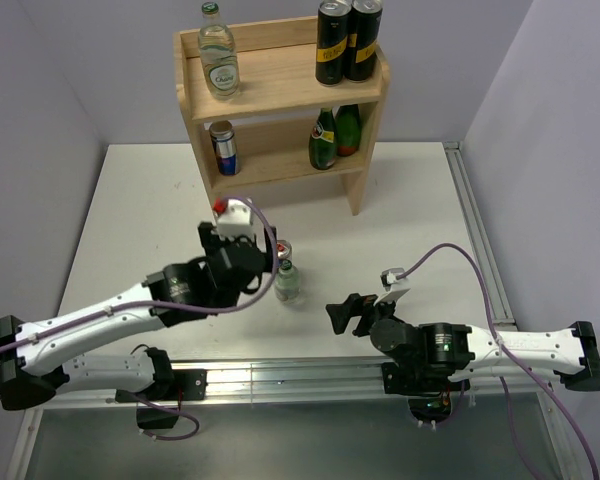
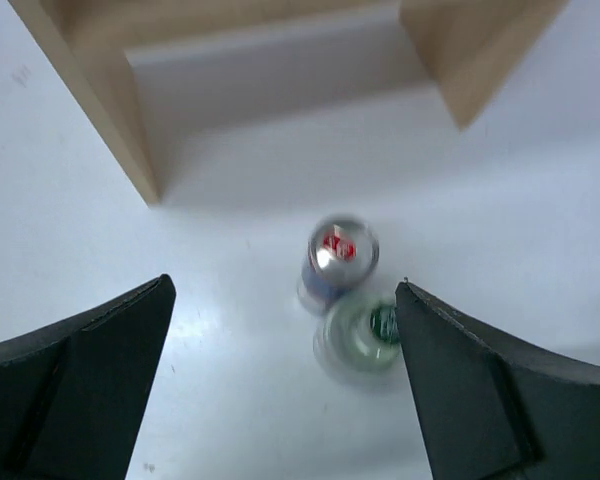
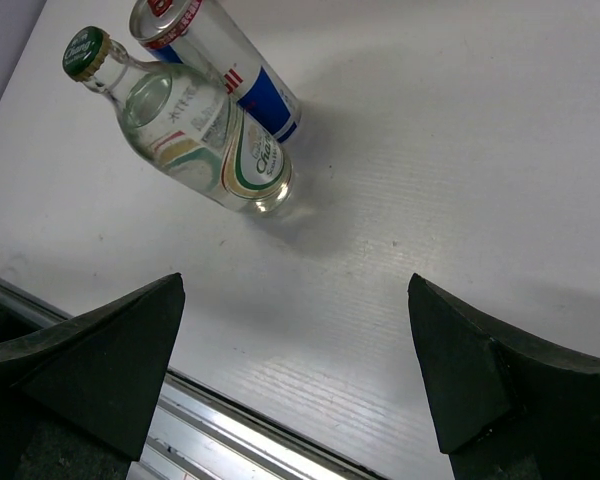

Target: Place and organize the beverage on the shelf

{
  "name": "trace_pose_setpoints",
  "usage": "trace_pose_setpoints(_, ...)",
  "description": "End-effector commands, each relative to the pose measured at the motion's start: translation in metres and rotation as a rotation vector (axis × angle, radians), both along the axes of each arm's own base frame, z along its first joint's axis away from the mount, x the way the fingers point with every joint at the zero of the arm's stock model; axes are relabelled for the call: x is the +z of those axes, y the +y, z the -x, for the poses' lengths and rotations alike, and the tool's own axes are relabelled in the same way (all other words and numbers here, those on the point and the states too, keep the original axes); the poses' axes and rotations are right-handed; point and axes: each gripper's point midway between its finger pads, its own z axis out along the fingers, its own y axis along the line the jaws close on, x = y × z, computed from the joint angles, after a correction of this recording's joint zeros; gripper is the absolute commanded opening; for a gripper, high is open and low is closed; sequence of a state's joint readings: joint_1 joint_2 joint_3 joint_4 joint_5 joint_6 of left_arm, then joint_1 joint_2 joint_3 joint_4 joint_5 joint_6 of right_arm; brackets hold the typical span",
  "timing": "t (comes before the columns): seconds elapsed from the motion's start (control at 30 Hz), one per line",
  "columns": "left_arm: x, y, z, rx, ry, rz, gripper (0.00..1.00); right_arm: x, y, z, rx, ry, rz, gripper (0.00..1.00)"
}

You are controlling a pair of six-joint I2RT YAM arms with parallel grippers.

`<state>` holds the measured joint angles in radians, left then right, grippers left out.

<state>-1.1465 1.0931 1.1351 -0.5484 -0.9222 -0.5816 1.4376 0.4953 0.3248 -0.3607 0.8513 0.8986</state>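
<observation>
drinks not yet shelved: clear bottle [image 3: 200, 140] and blue-silver can [image 3: 220, 65], touching, stand upright on the surface [image 1: 410, 200], nearer than the shelf [image 1: 270, 90], long axes vertical, so a side grasp looks easy. left jaws hang spread wide over them, likely lining up a pick; right jaws, apart and empty, sit at right.

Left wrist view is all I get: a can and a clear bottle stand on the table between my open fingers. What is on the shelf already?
Observer: The top board carries one clear bottle at left and two dark cans at right.
Operator: And the lower tier?
Observer: A blue-silver can at left, two green bottles at right.
Operator: Where is the right gripper?
Observer: The right gripper is open and empty, low over the table to the right of the loose bottle.
</observation>
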Motion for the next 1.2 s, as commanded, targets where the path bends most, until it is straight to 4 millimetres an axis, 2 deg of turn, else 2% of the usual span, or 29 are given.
trace_pose_setpoints(0.0,-0.037,-0.019,0.027,-0.064,0.076,0.125,0.99,0.004,-0.003,-0.005,-0.048,-0.012,-0.017,1.0)
trace_pose_setpoints(0.03,-0.054,-0.024,0.037,-0.089,0.097,0.143,0.99,0.004,-0.003,-0.004,-0.047,-0.011,-0.02,1.0)
trace_pose_setpoints(0.1,-0.068,-0.031,0.045,-0.117,0.121,0.163,0.99,0.003,-0.004,-0.005,-0.053,-0.01,-0.017,1.0)
trace_pose_setpoints(0.13,-0.082,-0.039,0.052,-0.154,0.131,0.168,0.99,0.004,-0.004,-0.005,-0.057,-0.01,-0.018,1.0)
trace_pose_setpoints(0.23,-0.108,-0.046,0.06,-0.174,0.152,0.157,0.99,0.004,-0.004,-0.006,-0.062,-0.01,-0.017,1.0)
trace_pose_setpoints(0.3,-0.111,-0.054,0.061,-0.192,0.15,0.178,0.99,0.003,-0.005,-0.006,-0.067,-0.008,-0.011,1.0)
trace_pose_setpoints(0.33,-0.12,-0.055,0.063,-0.205,0.155,0.168,0.99,0.003,-0.005,-0.006,-0.065,-0.005,-0.011,1.0)
trace_pose_setpoints(0.37,-0.115,-0.067,0.063,-0.236,0.142,0.221,0.99,0.003,-0.006,-0.006,-0.066,-0.006,-0.006,1.0)
trace_pose_setpoints(0.4,-0.122,-0.072,0.063,-0.261,0.133,0.196,0.99,0.003,-0.005,-0.006,-0.068,-0.006,-0.01,1.0)
trace_pose_setpoints(0.43,-0.137,-0.072,0.064,-0.275,0.138,0.172,0.99,0.003,-0.006,-0.006,-0.069,-0.008,-0.009,1.0)
trace_pose_setpoints(0.47,-0.133,-0.084,0.061,-0.288,0.108,0.218,0.99,0.003,-0.005,-0.006,-0.07,-0.009,-0.014,1.0)
trace_pose_setpoints(0.5,-0.141,-0.085,0.059,-0.289,0.098,0.19,0.99,0.003,-0.006,-0.006,-0.071,-0.01,-0.014,1.0)
trace_pose_setpoints(0.53,-0.162,-0.086,0.056,-0.271,0.105,0.144,0.99,0.004,-0.006,-0.007,-0.072,-0.012,-0.017,1.0)
trace_pose_setpoints(0.6,-0.17,-0.092,0.048,-0.25,0.075,0.131,0.99,0.004,-0.006,-0.006,-0.07,-0.009,-0.017,1.0)
trace_pose_setpoints(0.63,-0.186,-0.095,0.045,-0.234,0.08,0.086,0.99,0.004,-0.006,-0.006,-0.071,-0.008,-0.018,1.0)
trace_pose_setpoints(0.73,-0.203,-0.103,0.036,-0.213,0.043,0.064,0.99,0.004,-0.007,-0.006,-0.071,-0.006,-0.023,1.0)
trace_pose_setpoints(0.93,-0.224,-0.099,0.018,-0.11,-0.004,0.015,0.99,0.005,-0.009,-0.005,-0.063,-0.01,-0.045,1.0)
trace_pose_setpoints(1.17,-0.227,-0.087,0.005,-0.036,-0.044,0.016,0.99,0.004,-0.008,-0.005,-0.06,-0.014,-0.037,1.0)
